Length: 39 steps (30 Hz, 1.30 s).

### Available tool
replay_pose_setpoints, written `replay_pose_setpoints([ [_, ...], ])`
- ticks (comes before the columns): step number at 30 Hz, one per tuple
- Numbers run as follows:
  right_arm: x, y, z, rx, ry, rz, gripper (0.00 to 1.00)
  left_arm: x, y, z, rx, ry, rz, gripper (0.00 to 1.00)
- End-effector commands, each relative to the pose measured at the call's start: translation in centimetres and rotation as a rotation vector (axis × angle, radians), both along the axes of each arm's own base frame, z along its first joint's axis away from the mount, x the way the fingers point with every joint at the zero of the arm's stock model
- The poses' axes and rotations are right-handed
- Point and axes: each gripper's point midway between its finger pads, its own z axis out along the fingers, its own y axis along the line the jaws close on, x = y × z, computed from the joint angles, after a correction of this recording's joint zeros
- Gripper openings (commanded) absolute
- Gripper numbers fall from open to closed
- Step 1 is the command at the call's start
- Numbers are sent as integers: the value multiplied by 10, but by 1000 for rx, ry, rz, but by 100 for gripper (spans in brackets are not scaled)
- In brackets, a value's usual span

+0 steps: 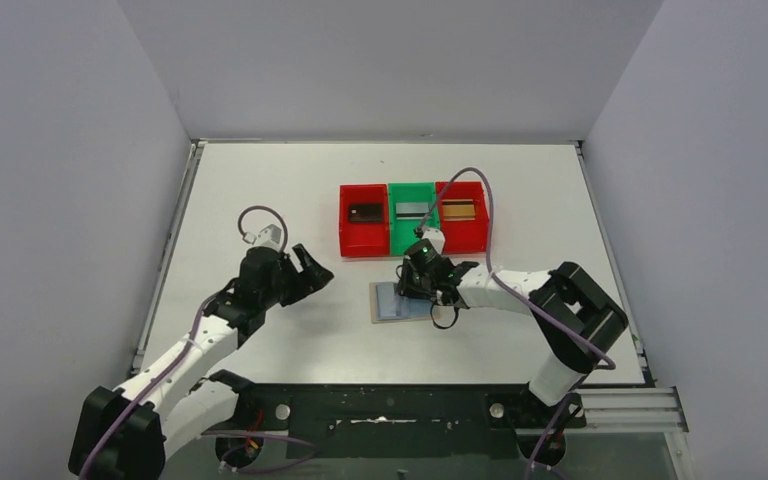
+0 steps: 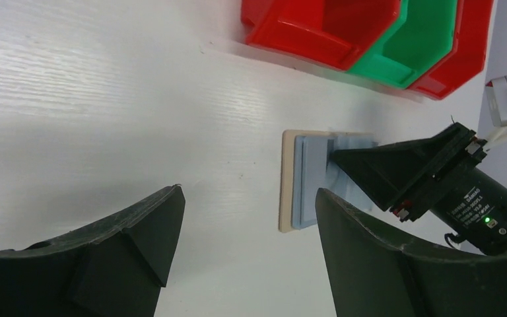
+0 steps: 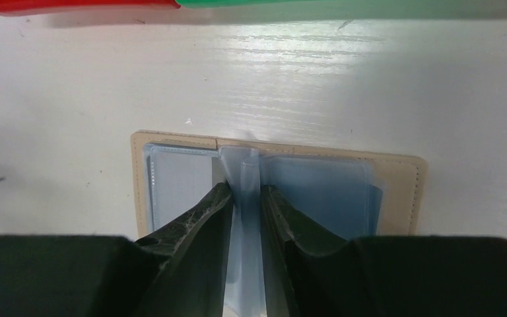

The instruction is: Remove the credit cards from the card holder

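Note:
The card holder (image 1: 392, 302) lies open on the table, beige rim, light blue lining up; it also shows in the left wrist view (image 2: 307, 178) and the right wrist view (image 3: 396, 191). My right gripper (image 1: 422, 290) is down on it, and its jaws (image 3: 244, 191) are closed on an upright translucent blue inner leaf (image 3: 244, 231) at the fold. A dark card (image 1: 365, 213), a silver-grey card (image 1: 411, 210) and a gold-brown card (image 1: 460, 210) lie each in one bin. My left gripper (image 1: 312, 270) is open and empty over bare table, left of the holder (image 2: 247, 198).
Three bins stand in a row behind the holder: a red bin (image 1: 363, 245), a green bin (image 1: 412, 245) and another red bin (image 1: 465, 243). They show at the top of the left wrist view, the first red bin (image 2: 317, 26) nearest. Grey walls enclose the table.

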Motion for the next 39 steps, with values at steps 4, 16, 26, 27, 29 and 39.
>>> replay_pose_setpoints([
  [4, 1, -3, 4, 269, 11, -16, 21, 12, -69, 54, -89, -183, -286, 72],
  [16, -1, -20, 6, 593, 13, -64, 22, 3, -168, 32, -117, -119, -522, 71],
  [26, 0, -30, -2, 595, 33, -105, 23, -7, -211, 6, -254, -7, -618, 68],
  [27, 0, -30, -2, 595, 35, -108, 23, -9, -212, -1, -262, 20, -622, 68],
  [29, 0, -31, -3, 595, 37, -113, 23, -13, -216, -10, -275, 59, -637, 67],
  [39, 4, -30, 9, 620, 13, -109, 32, -31, -228, -24, -371, 140, -714, 59],
])
